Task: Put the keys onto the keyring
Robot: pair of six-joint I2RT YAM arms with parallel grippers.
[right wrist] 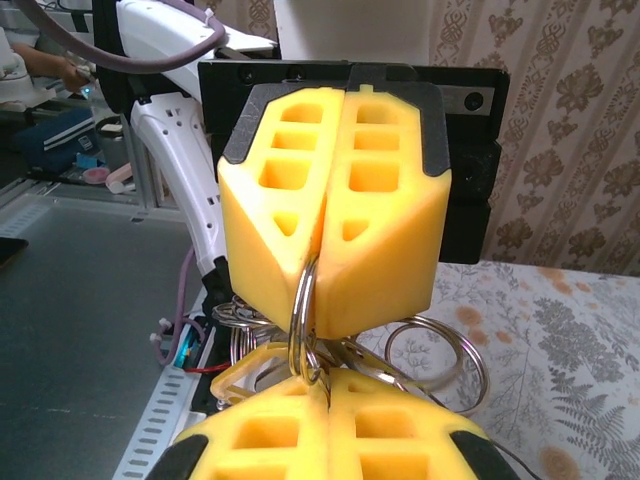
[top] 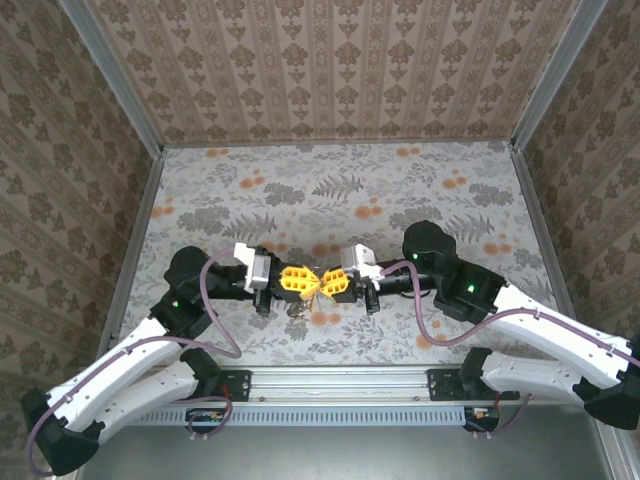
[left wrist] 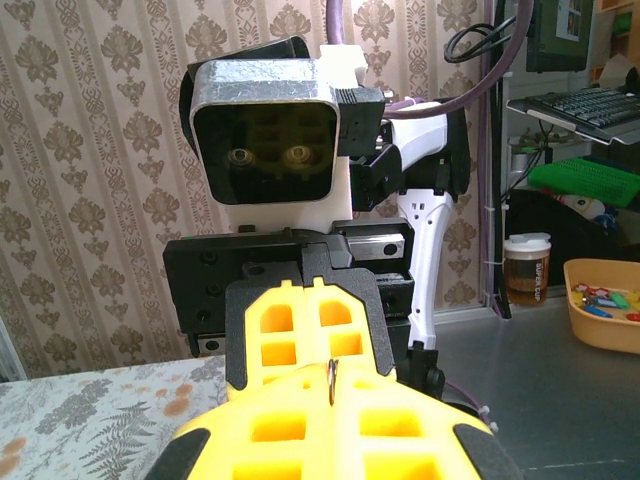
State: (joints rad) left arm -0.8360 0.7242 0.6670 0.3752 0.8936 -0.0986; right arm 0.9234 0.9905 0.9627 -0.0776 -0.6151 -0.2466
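Both grippers meet tip to tip at the table's middle. My left gripper [top: 308,283] [left wrist: 333,388] and right gripper [top: 326,285] [right wrist: 328,402] are each shut on the same silvery split keyring [right wrist: 301,310], which runs from one seam to the other. The ring's thin edge [left wrist: 332,376] shows at my left fingertips. The left gripper's yellow fingers [right wrist: 385,220] stand above my right ones. More metal rings [right wrist: 470,352] hang from it as a bunch. A yellowish plastic piece [right wrist: 238,366], possibly the key's head, hangs low among them, mostly hidden.
The floral tablecloth [top: 330,190] lies under the grippers, with patterned walls [top: 330,70] on three sides. A metal rail [top: 340,385] runs along the near edge between the arm bases. Mauve cables [top: 215,300] loop beside each wrist.
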